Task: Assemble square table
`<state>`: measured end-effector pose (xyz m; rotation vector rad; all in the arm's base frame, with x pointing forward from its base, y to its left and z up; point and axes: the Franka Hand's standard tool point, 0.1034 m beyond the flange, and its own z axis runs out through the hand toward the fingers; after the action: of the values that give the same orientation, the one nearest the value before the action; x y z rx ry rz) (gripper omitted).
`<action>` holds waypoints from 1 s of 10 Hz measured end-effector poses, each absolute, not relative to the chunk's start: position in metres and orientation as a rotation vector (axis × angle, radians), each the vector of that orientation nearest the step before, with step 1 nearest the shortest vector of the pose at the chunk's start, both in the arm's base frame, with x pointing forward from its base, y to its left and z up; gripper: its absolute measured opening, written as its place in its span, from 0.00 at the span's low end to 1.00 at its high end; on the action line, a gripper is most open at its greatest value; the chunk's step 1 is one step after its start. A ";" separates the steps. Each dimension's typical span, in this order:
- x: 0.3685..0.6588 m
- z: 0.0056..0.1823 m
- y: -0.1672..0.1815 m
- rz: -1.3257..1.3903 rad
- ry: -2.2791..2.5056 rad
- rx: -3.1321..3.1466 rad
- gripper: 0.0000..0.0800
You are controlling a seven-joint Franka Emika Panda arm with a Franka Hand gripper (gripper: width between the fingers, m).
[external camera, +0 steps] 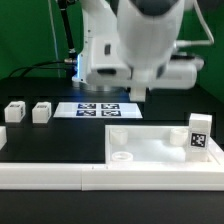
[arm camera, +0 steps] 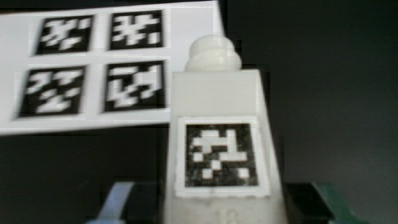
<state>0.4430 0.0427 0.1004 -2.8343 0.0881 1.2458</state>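
Hand [arm camera: 222, 208] clamped on a white leg [arm camera: 221, 120], one finger on each side. The leg's tag faces my wrist camera and its threaded stub points away from me, toward the marker board [arm camera: 98, 70] on the dark surface [arm camera: 347, 100].

From outside, my hand [external camera: 138, 92] hangs close over that board. The square tabletop [external camera: 150, 148] lies below my hand and nearer the camera, with a second leg [external camera: 198, 135] standing on it. Two loose legs [external camera: 42, 112] sit well off toward the exterior view's left.

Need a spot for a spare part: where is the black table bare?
The widest bare patch of black table lies between the two small white legs, the flat white marker board, the large white square slab and the long white L-shaped rail. A strip runs along the rail's near side. Crowded: by the marker board, where the gripper holds another white tagged leg.
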 end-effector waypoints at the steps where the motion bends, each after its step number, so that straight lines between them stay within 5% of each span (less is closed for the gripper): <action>1: 0.446 0.118 0.035 1.233 0.097 -2.839 0.36; 5: 0.461 0.108 0.036 0.832 0.100 -2.979 0.36; 8: 0.532 0.138 0.021 0.463 0.106 -3.071 0.36; 10: 0.550 0.136 0.019 0.199 0.109 -3.107 0.36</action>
<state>0.5503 0.0193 0.1359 -3.1067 0.1090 0.1991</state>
